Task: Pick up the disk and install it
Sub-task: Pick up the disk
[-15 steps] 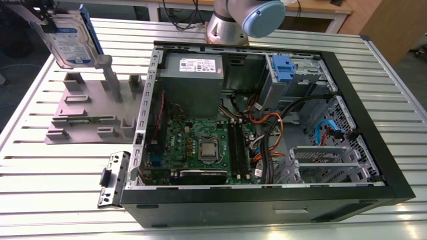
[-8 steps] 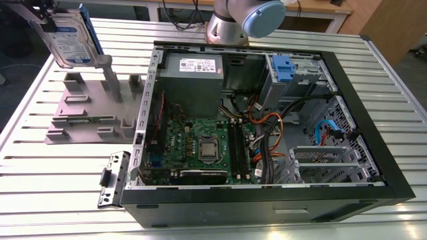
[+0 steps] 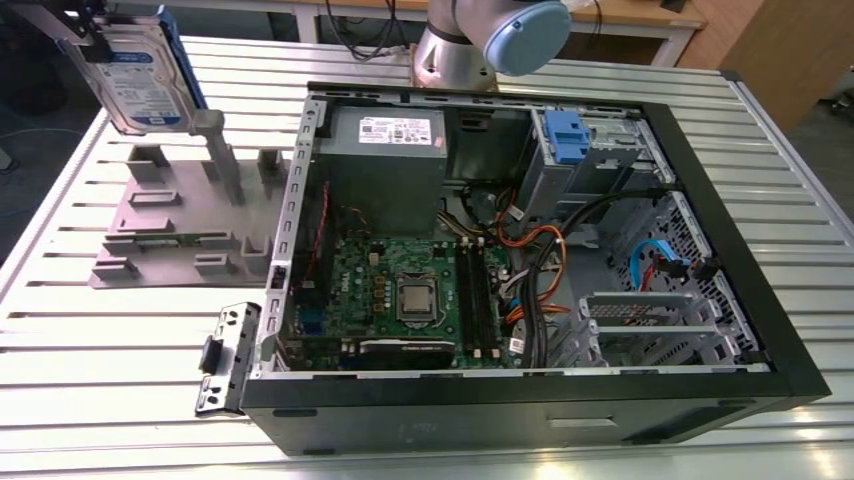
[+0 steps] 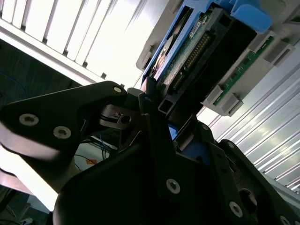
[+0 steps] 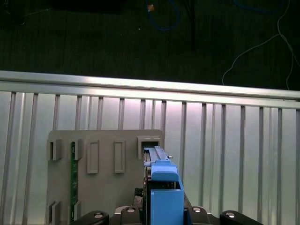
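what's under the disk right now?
Under the disk, the first wrist view shows the grey stand with an open slot, on the slatted table. The disk covers the stand's part directly beneath.

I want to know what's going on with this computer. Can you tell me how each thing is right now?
gripper: shut on the disk.
disk: held upright in the air, above the stand.
grey plastic stand: flat on the table, below the disk.
computer case: lying on its side, open, side panel off.
metal bracket: hinged to the case's rear edge, swung open.
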